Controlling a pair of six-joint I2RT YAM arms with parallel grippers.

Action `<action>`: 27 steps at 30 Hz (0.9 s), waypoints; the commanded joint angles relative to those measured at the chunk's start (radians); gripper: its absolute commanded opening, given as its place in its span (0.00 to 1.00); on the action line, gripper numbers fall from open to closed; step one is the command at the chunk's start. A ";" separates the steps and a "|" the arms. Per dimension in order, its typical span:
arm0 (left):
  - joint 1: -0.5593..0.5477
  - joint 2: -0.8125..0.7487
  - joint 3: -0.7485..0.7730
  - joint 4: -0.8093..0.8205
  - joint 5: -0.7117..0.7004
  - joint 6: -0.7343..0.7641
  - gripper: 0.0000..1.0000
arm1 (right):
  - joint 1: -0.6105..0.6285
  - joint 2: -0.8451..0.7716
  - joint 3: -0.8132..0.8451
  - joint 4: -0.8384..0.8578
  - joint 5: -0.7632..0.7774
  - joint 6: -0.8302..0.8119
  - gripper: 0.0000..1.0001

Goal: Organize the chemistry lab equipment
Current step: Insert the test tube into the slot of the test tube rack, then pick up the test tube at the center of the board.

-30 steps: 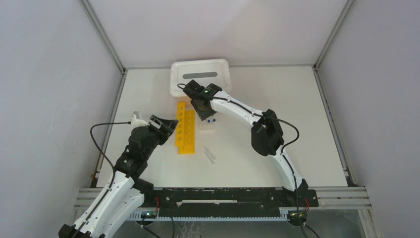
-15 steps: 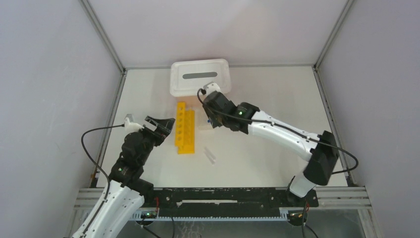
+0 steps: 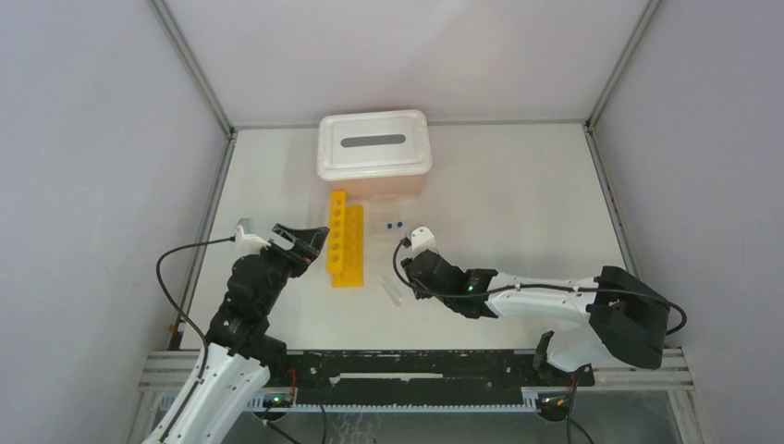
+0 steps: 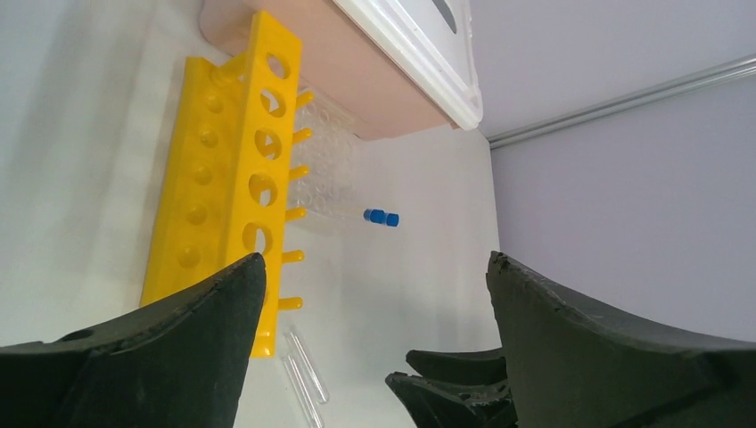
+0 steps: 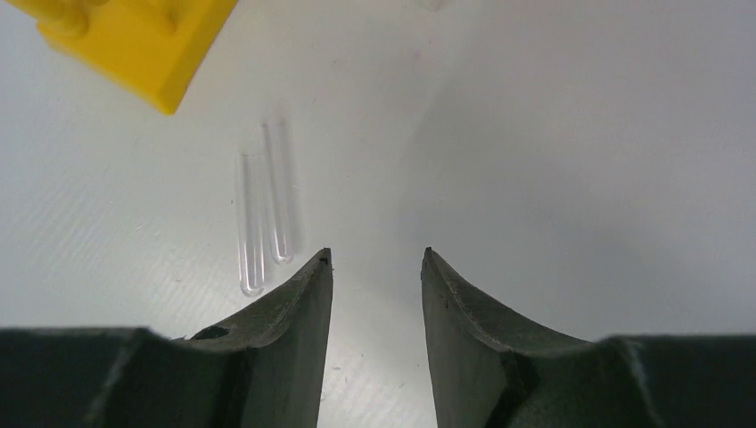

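Your left hand gapes wide and empty just left of the yellow rack, fingers aimed at it. Your right hand sits right of the rack's near end, jaws partly apart with nothing between them, close beside two clear tubes lying side by side on the table. Just right of the yellow rack stands the clear gridded rack with two blue-capped tubes; the pink bin sits beyond its far end
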 commanded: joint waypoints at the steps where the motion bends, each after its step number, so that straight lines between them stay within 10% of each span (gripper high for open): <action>1: 0.008 -0.021 0.008 -0.009 -0.005 0.042 0.93 | 0.023 -0.020 -0.070 0.323 0.043 0.050 0.49; 27: 0.008 -0.013 -0.025 0.008 -0.032 0.036 0.89 | 0.155 0.206 -0.209 0.701 0.174 0.042 0.46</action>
